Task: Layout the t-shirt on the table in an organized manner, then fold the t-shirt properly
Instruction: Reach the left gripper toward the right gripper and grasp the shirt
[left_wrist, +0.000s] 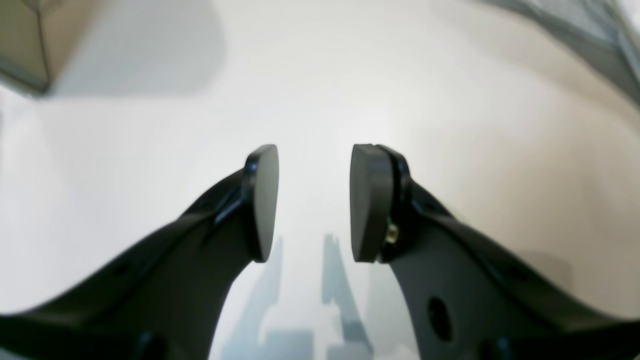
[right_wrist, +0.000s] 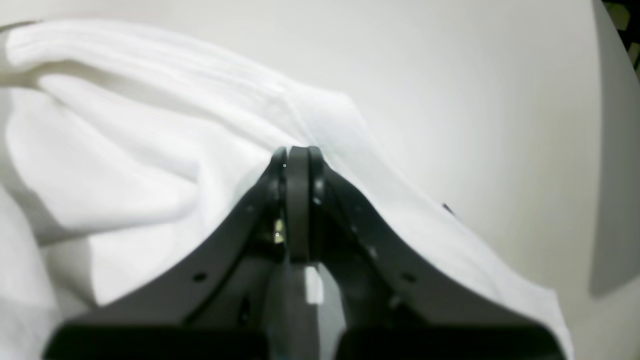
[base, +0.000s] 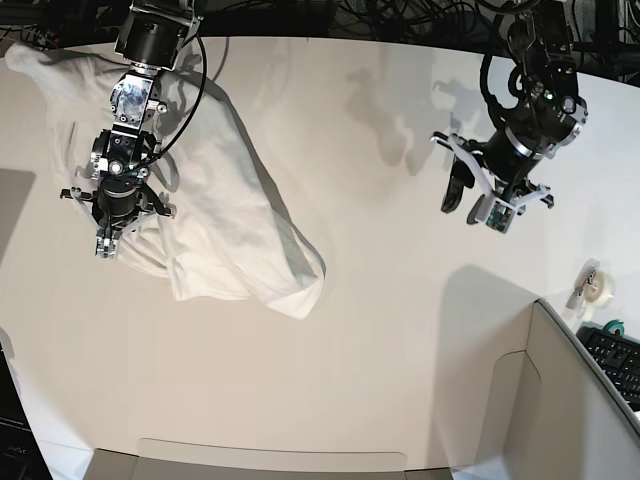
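The white t-shirt (base: 230, 220) lies crumpled on the left part of the white table (base: 380, 330), with no print showing. My right gripper (base: 108, 240) points down onto the shirt's left side. In the right wrist view this gripper (right_wrist: 297, 152) is shut, and the t-shirt (right_wrist: 125, 150) rises in a ridge to its tips, pinched there. My left gripper (base: 475, 208) hangs over bare table at the right, well apart from the shirt. In the left wrist view the left gripper (left_wrist: 312, 200) is open, with only the table (left_wrist: 320, 100) between its pads.
Grey-white box panels (base: 540, 400) stand at the lower right, and a corner of a box (left_wrist: 25, 45) shows in the left wrist view. A tape roll (base: 595, 285) and a keyboard (base: 615, 350) lie at the right edge. Cables (base: 400, 15) run along the back.
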